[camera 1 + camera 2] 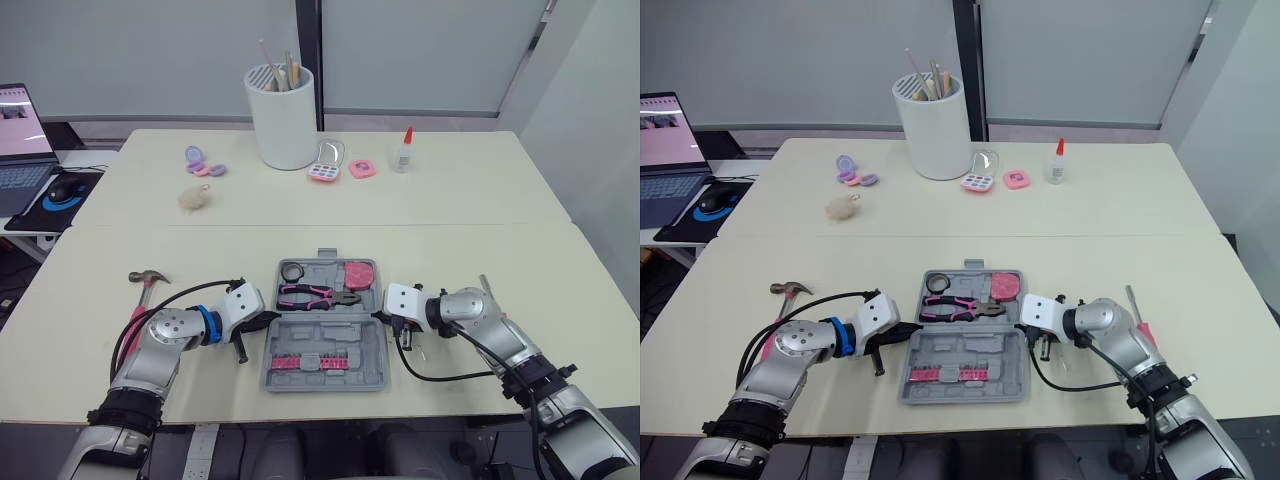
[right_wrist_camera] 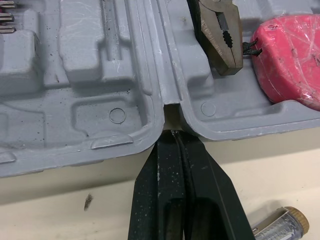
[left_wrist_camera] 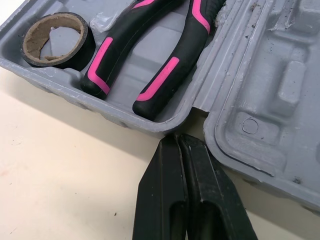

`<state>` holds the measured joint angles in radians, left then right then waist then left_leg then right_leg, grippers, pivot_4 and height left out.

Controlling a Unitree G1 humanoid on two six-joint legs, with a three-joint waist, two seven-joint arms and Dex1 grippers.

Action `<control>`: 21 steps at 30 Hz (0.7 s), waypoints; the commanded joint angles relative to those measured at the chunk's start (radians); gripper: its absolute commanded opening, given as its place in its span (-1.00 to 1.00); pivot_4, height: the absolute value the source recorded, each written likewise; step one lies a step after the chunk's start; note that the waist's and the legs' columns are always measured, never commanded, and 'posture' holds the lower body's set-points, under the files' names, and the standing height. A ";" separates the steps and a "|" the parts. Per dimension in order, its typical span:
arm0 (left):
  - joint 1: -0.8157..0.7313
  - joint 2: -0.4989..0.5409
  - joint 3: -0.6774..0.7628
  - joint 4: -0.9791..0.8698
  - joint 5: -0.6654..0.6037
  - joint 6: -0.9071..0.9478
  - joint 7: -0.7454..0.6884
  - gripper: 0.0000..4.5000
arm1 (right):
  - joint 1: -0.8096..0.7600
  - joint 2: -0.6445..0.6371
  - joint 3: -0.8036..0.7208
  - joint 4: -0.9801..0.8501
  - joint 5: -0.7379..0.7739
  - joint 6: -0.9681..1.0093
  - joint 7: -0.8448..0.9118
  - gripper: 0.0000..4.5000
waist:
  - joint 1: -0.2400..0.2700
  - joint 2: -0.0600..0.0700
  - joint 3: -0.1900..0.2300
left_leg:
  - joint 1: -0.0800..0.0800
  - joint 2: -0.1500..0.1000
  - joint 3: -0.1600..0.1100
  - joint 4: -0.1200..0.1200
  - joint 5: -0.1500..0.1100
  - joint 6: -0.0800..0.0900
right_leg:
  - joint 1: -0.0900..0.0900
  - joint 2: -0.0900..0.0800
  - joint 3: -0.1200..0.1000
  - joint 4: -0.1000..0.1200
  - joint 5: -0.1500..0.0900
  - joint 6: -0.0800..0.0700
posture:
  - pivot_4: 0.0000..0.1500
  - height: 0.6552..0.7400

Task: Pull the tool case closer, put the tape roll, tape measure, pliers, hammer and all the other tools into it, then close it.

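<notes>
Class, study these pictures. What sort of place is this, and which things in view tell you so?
Probably an office or lab workroom rather than a home. Pale work tables stand pushed together in front of frosted glass panels. A laptop and mouse sit on a side desk, and an open tool case lies on the near table.

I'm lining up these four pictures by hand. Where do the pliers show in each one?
Left eye view: pliers lying across the far half of the open tool case.
Right eye view: pliers in the same spot.
Left wrist view: their pink-and-black handles, beside the tape roll.
Right wrist view: their metal nose, beside the pink tape measure.
Shared landmark: the case's hinge line.
</notes>
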<state>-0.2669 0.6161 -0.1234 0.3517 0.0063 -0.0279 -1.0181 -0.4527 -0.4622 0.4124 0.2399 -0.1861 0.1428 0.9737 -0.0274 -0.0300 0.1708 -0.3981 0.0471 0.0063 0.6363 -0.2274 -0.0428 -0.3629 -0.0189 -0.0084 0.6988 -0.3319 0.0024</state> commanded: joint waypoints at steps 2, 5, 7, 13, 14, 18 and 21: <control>0.006 -0.003 -0.022 -0.026 -0.005 -0.010 -0.013 -0.97 | -0.015 0.013 0.005 -0.033 0.009 0.007 0.009 -1.00 | 0.000 0.000 0.000 | 0.000 0.000 0.000 0.000 0.000 0.000 | 0.000 0.000 0.000 0.000 0.000 0.000 | 1.00 0.94; 0.011 0.020 -0.007 -0.023 -0.011 -0.007 -0.020 -0.97 | -0.013 -0.005 -0.004 -0.055 0.011 0.036 0.018 -1.00 | 0.000 0.000 0.000 | 0.000 0.000 0.000 0.000 0.000 0.000 | 0.000 0.000 0.000 0.000 0.000 0.000 | 1.00 0.94; 0.019 0.041 0.003 -0.024 -0.016 -0.003 -0.029 -0.97 | -0.005 -0.024 -0.017 -0.084 0.018 0.071 0.025 -1.00 | -0.002 0.000 0.000 | -0.001 0.000 0.000 0.000 0.000 0.000 | -0.001 0.000 0.000 0.000 0.000 0.000 | 1.00 0.94; 0.042 0.081 0.032 -0.032 -0.050 -0.003 -0.043 -0.97 | 0.032 -0.089 -0.063 -0.190 0.050 0.113 0.033 -1.00 | -0.002 0.000 0.000 | -0.003 0.000 0.001 0.000 0.000 0.000 | -0.004 0.000 0.001 -0.001 0.000 0.000 | 1.00 0.94; 0.053 0.093 0.048 -0.042 -0.077 0.010 -0.061 -0.97 | 0.044 -0.102 -0.079 -0.224 0.066 0.119 0.036 -1.00 | -0.002 0.000 0.000 | -0.003 0.000 0.001 0.000 0.000 0.000 | -0.005 0.000 0.001 -0.001 0.000 0.000 | 1.00 0.94; 0.126 0.160 0.173 -0.093 -0.210 0.006 -0.122 -0.97 | 0.122 -0.163 -0.183 -0.406 0.159 0.176 0.045 -1.00 | -0.005 0.000 0.001 | -0.004 0.001 0.002 -0.002 0.000 0.000 | -0.007 0.000 0.002 -0.001 0.000 0.000 | 1.00 0.94; 0.190 0.205 0.300 -0.158 -0.306 0.083 -0.112 -0.97 | 0.203 -0.210 -0.297 -0.515 0.211 0.229 0.015 -1.00 | -0.001 0.000 0.002 | -0.004 0.001 0.001 -0.003 0.000 0.000 | -0.006 -0.001 0.001 -0.001 0.000 0.000 | 1.00 0.94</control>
<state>-0.0890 0.7930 0.0973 0.2508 -0.2411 0.0255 -1.1305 -0.2723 -0.6503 0.1861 -0.2014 -0.0139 0.3471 1.0022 -0.0288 -0.0299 0.1726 -0.4022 0.0479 0.0077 0.6337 -0.2275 -0.0429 -0.3691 -0.0201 -0.0078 0.6976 -0.3320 0.0023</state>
